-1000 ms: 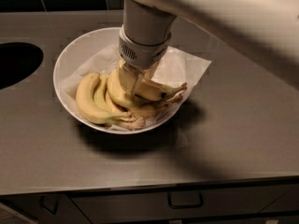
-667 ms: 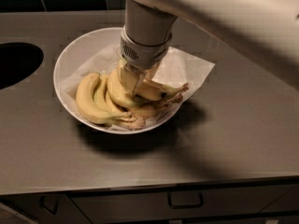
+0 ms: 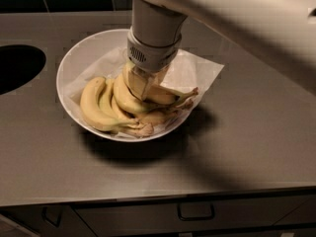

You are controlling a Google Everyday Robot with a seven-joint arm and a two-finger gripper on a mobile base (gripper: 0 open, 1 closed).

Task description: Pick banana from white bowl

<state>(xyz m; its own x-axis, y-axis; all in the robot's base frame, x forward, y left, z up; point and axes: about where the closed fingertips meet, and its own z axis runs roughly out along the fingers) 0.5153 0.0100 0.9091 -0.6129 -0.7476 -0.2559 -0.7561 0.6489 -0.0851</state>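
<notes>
Reaching down across the counter (image 3: pixel 247 147), the arm (image 3: pixel 237 9) plants itself over the white bowl (image 3: pixel 81 58). The bunch (image 3: pixel 96 107) lies left and the banana (image 3: pixel 170 95) right, its stem toward the rim. The gripper (image 3: pixel 140 89) sits down among the fruit, and whether it pinches anything I cannot tell. It needs to squeeze that one banana alone, then lift straight.

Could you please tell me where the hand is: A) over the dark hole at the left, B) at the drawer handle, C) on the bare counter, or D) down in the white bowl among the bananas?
D: the hand sits low inside the bowl, among the bananas, on the arm reaching down from above.
</notes>
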